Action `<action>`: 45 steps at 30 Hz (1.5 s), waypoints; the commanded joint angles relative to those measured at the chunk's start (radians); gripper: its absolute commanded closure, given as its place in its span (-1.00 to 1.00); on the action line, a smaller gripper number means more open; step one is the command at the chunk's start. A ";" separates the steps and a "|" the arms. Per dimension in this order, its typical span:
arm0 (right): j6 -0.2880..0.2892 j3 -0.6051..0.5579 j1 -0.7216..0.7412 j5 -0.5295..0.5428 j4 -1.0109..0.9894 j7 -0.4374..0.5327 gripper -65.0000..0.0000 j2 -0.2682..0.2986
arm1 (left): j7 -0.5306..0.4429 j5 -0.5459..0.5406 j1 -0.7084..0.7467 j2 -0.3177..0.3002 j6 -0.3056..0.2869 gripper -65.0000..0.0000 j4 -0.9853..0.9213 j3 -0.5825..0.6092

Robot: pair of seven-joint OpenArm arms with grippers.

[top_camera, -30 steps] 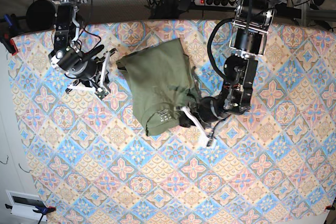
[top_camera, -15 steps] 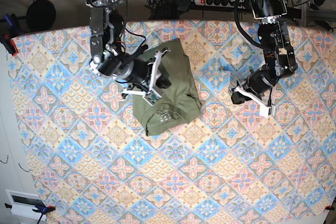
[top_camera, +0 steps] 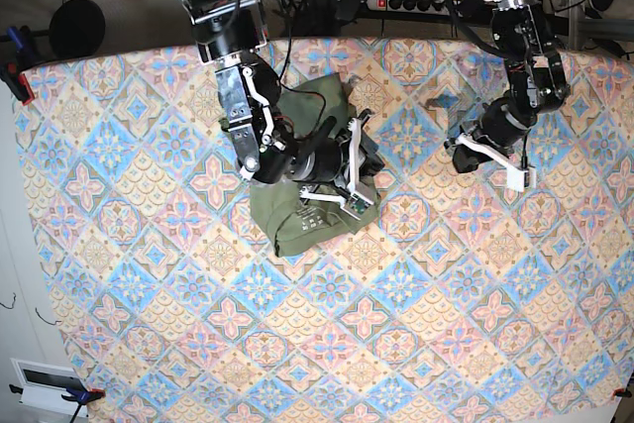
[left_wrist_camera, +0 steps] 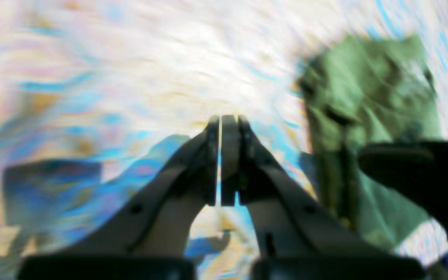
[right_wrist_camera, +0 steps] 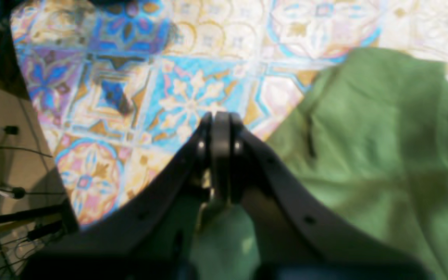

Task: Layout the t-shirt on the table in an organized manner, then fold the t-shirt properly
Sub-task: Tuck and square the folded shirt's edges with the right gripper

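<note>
The olive-green t-shirt (top_camera: 297,220) lies in a compact folded bundle on the patterned table (top_camera: 396,344), left of centre. My right gripper (top_camera: 355,167) hangs over the shirt's right side. In the right wrist view its fingers (right_wrist_camera: 218,116) are shut, their tips over the tablecloth (right_wrist_camera: 189,101), with the t-shirt (right_wrist_camera: 383,136) below and to the right. My left gripper (top_camera: 492,163) is well right of the shirt, above bare cloth. In the blurred left wrist view it (left_wrist_camera: 224,120) is shut on nothing, and the t-shirt (left_wrist_camera: 364,77) lies far right.
A power strip and cables (top_camera: 406,2) lie beyond the table's far edge. The right wrist view shows that edge with floor and cables (right_wrist_camera: 10,194) at its left. A red clamp (top_camera: 18,81) grips the table's left edge.
My left gripper has left the shirt's lower right edge and moved up and to the right. My right arm has swung from left of the shirt to over it. The shirt is about the same shape as before.
</note>
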 commanded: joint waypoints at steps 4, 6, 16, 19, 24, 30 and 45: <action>0.003 -0.023 0.019 0.015 -0.106 0.085 1.00 -0.010 | -0.017 -0.017 -0.008 0.004 -0.006 1.00 0.019 -0.078; 0.003 -0.021 0.019 0.015 -0.175 0.117 1.00 -0.010 | -0.015 -0.017 -0.008 0.005 -0.006 1.00 0.019 -0.094; -0.058 -0.014 0.056 0.013 -0.308 0.255 1.00 0.054 | -0.015 -0.017 -0.008 0.004 -0.006 1.00 0.016 -0.099; -0.061 0.040 0.056 0.013 -0.310 0.259 1.00 0.097 | -0.015 -0.017 -0.008 0.004 -0.006 1.00 0.016 -0.099; -0.061 0.135 0.055 0.013 -0.307 0.259 1.00 0.159 | -0.015 -0.015 -0.011 0.004 -0.006 1.00 0.016 -0.099; -0.061 0.227 0.061 0.013 -0.311 0.261 1.00 0.218 | -0.015 -0.015 -0.015 0.007 -0.006 1.00 0.014 -0.093; -0.061 0.279 0.124 0.018 -0.291 0.252 1.00 0.284 | -0.015 -0.015 -0.015 0.007 -0.006 1.00 0.014 -0.091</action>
